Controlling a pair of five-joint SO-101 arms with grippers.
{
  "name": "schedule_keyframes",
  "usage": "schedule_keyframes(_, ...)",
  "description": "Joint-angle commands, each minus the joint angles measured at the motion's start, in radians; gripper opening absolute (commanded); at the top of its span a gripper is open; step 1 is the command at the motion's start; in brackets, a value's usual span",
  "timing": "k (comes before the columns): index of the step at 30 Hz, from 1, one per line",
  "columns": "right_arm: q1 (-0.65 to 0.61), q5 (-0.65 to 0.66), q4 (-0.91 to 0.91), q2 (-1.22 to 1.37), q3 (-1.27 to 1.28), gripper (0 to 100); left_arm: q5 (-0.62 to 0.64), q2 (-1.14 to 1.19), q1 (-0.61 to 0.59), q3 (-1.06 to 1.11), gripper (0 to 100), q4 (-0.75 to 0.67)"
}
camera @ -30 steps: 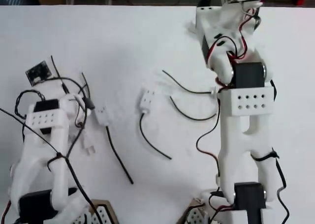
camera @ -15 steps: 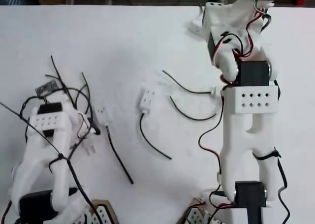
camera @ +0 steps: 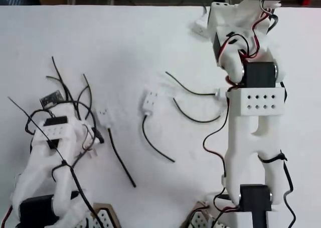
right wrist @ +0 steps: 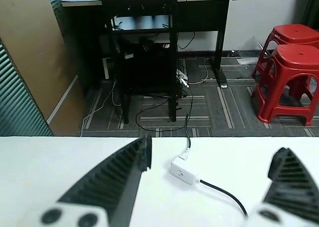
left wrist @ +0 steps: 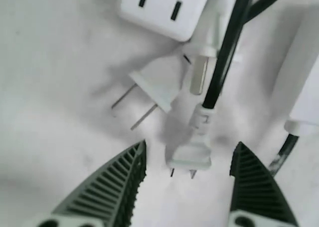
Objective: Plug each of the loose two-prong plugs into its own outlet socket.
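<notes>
On the table [camera: 125, 47], left gripper [left wrist: 189, 147] is gaping astride a plug [left wrist: 188, 161], wanting a square pinch; right gripper [right wrist: 213, 148] gaping too.

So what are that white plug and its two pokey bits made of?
The white plug looks like smooth plastic, going by its even white colour and soft sheen. Its prongs look like bare metal, being thin, flat and greyish, though they are too blurred to be sure.

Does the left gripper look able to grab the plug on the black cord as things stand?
Probably yes: the left gripper is open, and the plug on the black cord lies between its jaws, with nothing covering it.
</notes>
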Motion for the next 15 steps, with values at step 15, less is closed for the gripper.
schedule_keyframes(15, 0.007, -0.011, -0.001, -0.015, -0.041, 36.5, -0.002, -0.039, 0.013, 0.064, 3, -0.155)
